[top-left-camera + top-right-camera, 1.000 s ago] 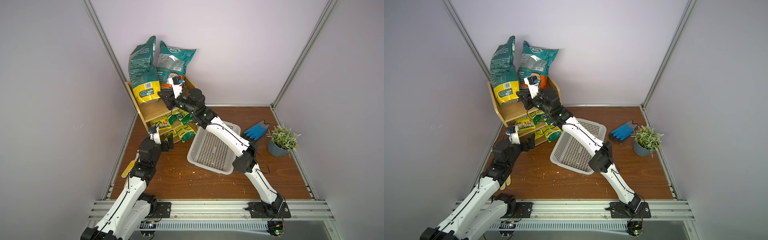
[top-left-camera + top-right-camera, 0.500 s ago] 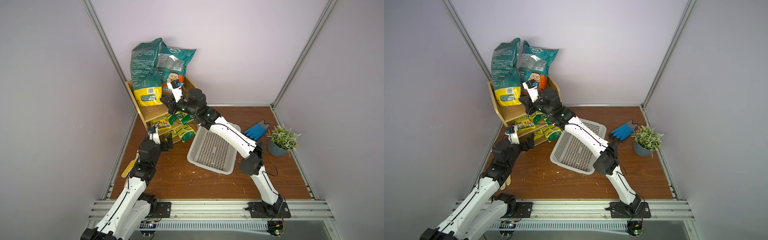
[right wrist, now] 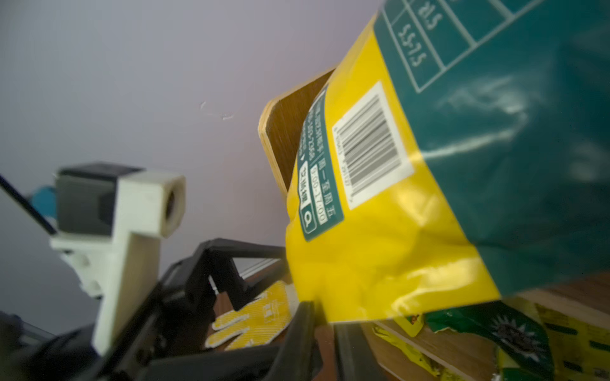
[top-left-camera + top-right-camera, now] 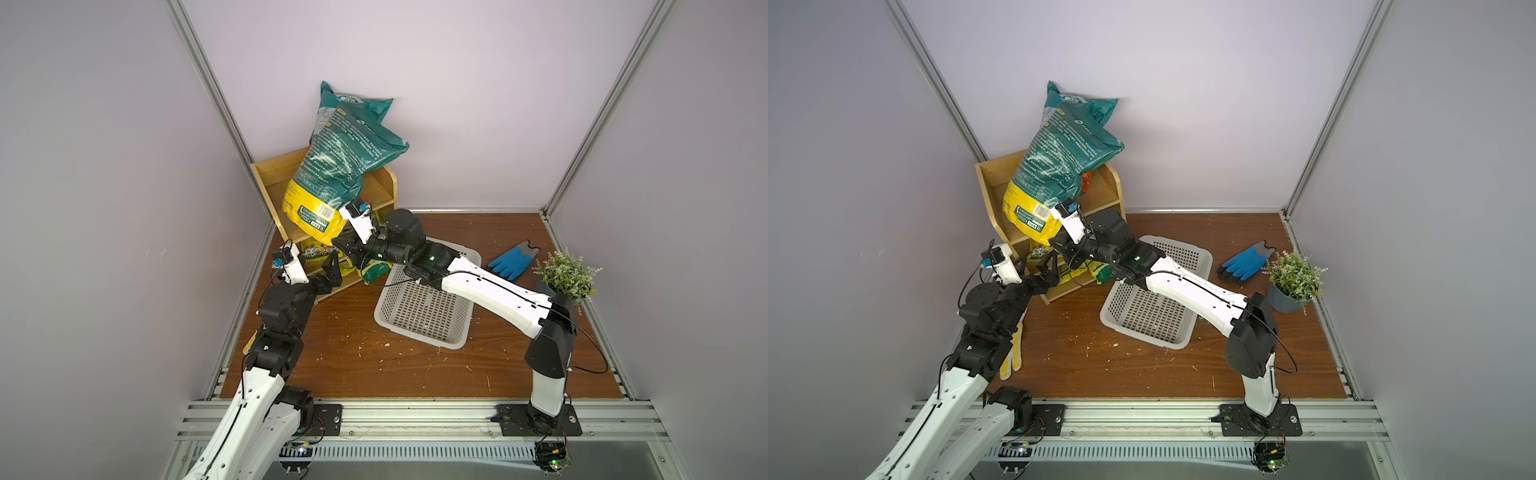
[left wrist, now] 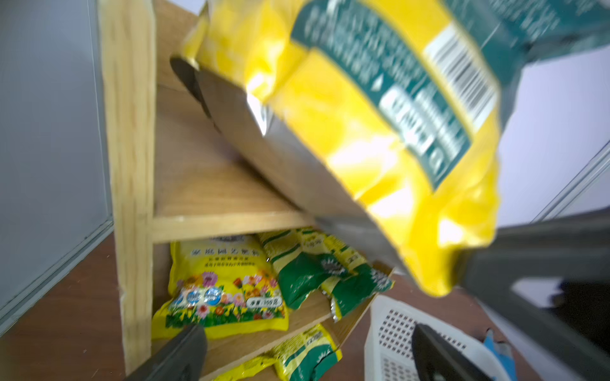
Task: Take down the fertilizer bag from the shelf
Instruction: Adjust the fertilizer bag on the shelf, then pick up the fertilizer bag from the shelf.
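We see the fertilizer bag tipped forward over the shelf's top front edge, its yellow end hanging free above the counter. The right arm reaches far-left. The right claw has narrowly parted jaws around the bag's corner, and we cannot tell whether it grips. The left claw gapes wide just below.

Fertilizer bag blurred, top cut off

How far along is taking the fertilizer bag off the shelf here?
Done: the teal-and-yellow fertilizer bag is tipped forward, its yellow bottom hanging past the front of the light-wood shelf. In hand: the right pincer has the bag's bottom corner between its jaws; firm grip unclear. The left pincer is open and empty. Remaining: bringing the bag down onto the brown wooden tabletop.
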`<state>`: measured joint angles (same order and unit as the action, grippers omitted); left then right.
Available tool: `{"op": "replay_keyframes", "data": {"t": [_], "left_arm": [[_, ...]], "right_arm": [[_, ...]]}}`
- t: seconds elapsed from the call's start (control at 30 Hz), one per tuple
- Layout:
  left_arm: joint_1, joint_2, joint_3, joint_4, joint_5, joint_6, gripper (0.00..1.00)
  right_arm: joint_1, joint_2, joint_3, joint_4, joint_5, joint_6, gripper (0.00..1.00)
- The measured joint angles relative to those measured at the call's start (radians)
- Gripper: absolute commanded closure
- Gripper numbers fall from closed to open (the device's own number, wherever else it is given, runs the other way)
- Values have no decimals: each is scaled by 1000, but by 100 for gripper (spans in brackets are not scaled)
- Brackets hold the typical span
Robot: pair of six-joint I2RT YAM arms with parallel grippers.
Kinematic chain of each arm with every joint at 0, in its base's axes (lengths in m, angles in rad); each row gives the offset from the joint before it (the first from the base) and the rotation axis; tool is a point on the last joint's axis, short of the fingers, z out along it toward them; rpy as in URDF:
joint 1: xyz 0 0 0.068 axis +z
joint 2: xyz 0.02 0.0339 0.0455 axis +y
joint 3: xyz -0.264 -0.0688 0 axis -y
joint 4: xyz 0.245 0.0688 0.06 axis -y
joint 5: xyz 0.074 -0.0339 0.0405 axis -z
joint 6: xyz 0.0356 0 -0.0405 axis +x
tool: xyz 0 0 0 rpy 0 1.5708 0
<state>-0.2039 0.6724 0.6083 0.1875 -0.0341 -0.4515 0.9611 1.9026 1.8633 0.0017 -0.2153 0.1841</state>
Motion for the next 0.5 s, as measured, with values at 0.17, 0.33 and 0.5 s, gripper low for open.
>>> {"op": "replay_keyframes", "data": {"t": [0.17, 0.33, 0.5], "left_arm": [[0, 70, 56, 56, 4, -31, 0], [0, 157, 96, 109, 7, -47, 0], [0, 167, 97, 132, 4, -47, 0]], "right_arm": [[-50, 57, 119, -12, -35, 6, 32], [-130, 129, 244, -24, -151, 74, 17], [-180, 154, 336, -59, -183, 85, 7]]}}
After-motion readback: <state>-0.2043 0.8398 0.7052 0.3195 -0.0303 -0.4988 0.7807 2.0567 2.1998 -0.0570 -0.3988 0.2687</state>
